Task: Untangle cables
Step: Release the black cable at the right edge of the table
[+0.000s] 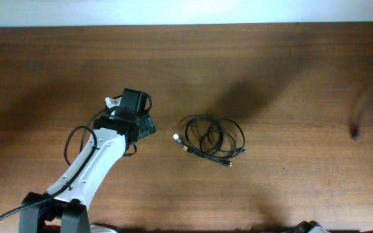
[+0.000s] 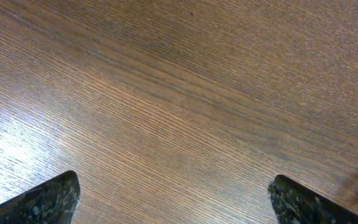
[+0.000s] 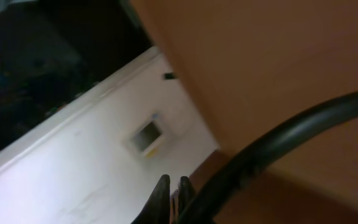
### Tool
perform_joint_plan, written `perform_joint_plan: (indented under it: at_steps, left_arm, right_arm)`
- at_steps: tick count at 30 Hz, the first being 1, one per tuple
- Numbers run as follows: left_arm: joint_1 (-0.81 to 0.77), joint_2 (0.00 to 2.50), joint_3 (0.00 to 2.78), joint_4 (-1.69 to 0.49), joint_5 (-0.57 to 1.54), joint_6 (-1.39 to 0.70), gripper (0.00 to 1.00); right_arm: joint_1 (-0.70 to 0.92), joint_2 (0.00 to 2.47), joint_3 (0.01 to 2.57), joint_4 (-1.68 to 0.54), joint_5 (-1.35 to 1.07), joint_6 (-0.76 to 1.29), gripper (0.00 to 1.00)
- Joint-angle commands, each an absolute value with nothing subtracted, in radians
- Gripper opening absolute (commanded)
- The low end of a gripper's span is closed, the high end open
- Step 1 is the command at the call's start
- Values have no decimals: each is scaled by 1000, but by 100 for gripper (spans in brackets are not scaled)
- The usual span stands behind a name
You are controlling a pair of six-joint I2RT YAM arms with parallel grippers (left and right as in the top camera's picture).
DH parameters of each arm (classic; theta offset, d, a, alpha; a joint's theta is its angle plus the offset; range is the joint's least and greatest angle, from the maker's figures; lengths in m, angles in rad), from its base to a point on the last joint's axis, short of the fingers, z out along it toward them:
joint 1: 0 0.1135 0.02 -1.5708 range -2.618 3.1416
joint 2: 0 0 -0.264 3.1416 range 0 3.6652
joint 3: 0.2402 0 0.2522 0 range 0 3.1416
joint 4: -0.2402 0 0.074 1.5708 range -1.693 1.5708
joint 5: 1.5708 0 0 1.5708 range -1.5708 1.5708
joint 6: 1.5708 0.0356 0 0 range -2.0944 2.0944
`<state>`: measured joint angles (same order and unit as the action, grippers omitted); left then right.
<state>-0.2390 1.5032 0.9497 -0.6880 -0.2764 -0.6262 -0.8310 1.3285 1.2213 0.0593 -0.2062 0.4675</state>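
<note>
cables [image 1: 214,137] coiled, tangled; left jaws open, empty; right jaws blurred, apparently closed.

Bare worktop [image 1: 271,65] rings the coiled cables [image 1: 212,137] on every side, so a tool could come in from any direction. A narrow open strip parts them from the left tool [image 1: 150,126], whose fingers [image 2: 48,200] stand wide over plain wood. The left arm [image 1: 89,168] fills the lower-left corner. Far right, a held cord end [image 1: 355,131] hangs in the air, well apart.
</note>
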Motion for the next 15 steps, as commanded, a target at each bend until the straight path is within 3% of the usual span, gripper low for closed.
perform_joint_plan:
  at_steps: [1, 12, 13, 15]
  left_arm:
    - [-236, 1502, 942, -687, -276, -636, 99]
    - [-236, 1502, 942, -687, -276, -636, 99]
    - [-236, 1502, 942, -687, -276, -636, 99]
    - [-236, 1502, 942, -687, -276, -636, 99]
  right_arm:
    - [-845, 1356, 1245, 67, -145, 422, 4]
    - [-845, 1568, 1245, -51, -126, 348, 5]
    - [-845, 1574, 1245, -54, -126, 348, 15]
    - [-845, 1576, 1245, -70, -126, 348, 50]
